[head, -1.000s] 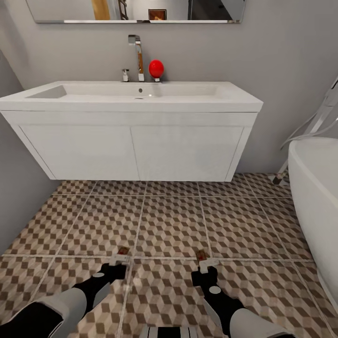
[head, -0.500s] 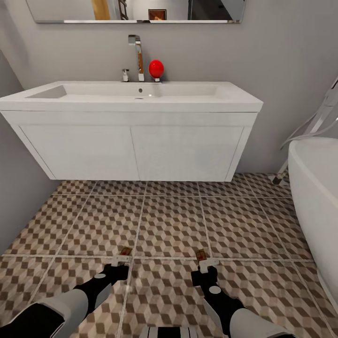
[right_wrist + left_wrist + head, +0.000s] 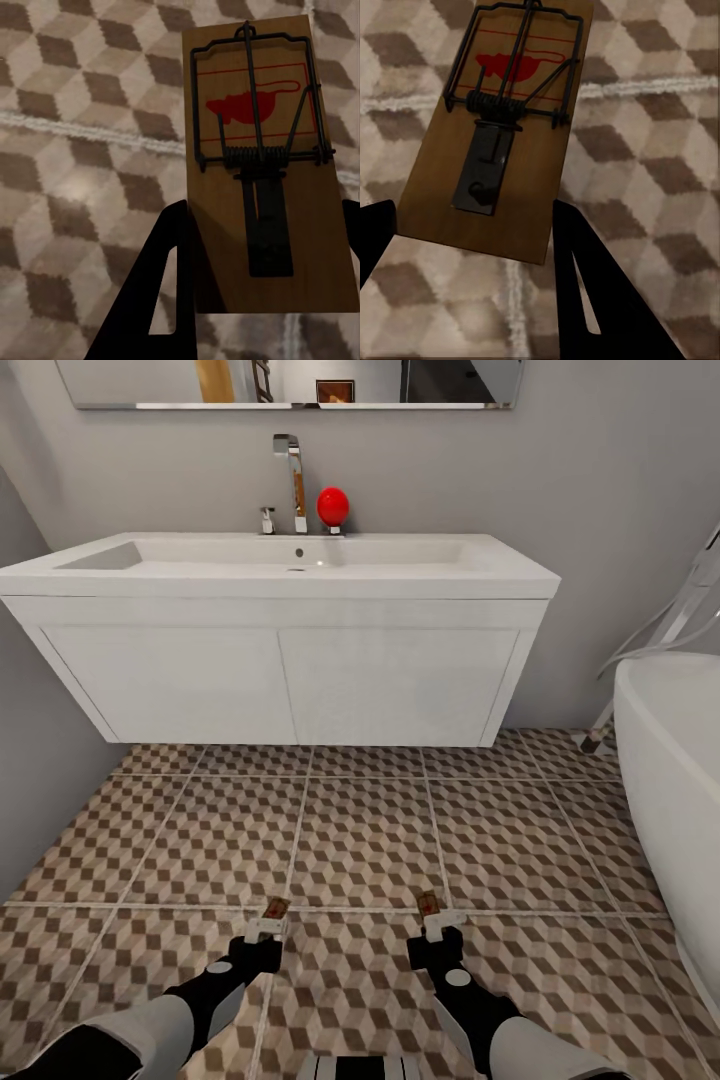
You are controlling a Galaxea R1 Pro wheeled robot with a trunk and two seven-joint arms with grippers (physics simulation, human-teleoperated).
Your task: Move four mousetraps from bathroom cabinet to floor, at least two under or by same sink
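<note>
**Two mousetraps held over the tiled floor before the sink**

Left gripper (image 3: 266, 930) clamps a mousetrap (image 3: 502, 120) between its dark fingers (image 3: 600, 292); right gripper (image 3: 437, 926) likewise grips a second mousetrap (image 3: 262, 157). Both traps sit above the bathroom floor (image 3: 365, 840), near a grout line, in front of the white sink cabinet (image 3: 290, 680). Bathtub (image 3: 670, 780) at right.

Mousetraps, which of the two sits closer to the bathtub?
The mousetrap at the right gripper; the other mousetrap, at the left gripper, sits farther from the bathtub.
</note>
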